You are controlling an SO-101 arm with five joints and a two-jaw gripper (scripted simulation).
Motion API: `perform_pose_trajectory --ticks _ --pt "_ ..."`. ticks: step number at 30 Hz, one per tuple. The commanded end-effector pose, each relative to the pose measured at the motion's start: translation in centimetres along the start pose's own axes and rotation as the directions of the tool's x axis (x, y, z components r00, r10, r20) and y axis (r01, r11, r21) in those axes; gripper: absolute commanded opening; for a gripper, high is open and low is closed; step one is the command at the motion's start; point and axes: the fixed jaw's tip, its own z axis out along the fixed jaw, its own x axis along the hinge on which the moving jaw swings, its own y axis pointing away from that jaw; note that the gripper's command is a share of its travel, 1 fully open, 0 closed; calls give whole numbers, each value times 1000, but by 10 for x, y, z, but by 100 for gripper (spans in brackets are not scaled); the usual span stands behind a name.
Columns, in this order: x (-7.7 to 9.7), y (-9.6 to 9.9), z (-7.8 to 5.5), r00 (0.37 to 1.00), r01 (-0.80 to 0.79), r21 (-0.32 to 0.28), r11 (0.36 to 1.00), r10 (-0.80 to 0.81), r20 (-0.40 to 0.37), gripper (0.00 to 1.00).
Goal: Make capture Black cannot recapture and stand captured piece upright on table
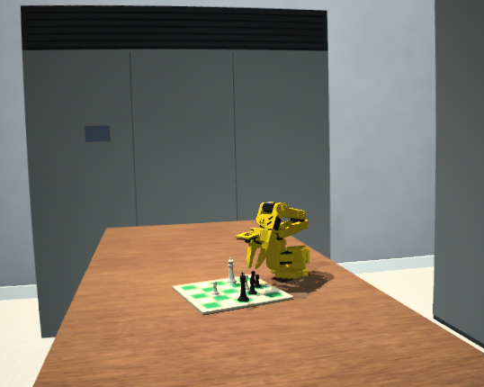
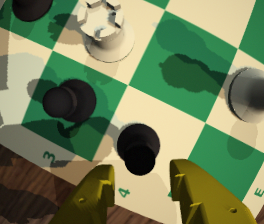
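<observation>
Broadly, the wooden surface (image 1: 142, 342) is seen to carry the green-and-cream board (image 1: 207, 307), with the yellow arm (image 1: 291, 258) bent over its far right edge. An approach step is judged to be in hand: the tool (image 2: 140, 192) is poised above the board edge, narrowly parted and gripping nothing. A black pawn (image 2: 139, 148) is framed just ahead of its tips, beside another black pawn (image 2: 70, 100) and a white rook (image 2: 103, 26). Next, a wider opening and a straight descent around the chosen pawn would be needed.
</observation>
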Motion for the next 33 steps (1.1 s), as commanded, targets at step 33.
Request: perform_pose_trajectory --ticks 33 --pt "13 1 27 1000 0 -3 1000 0 14 9"
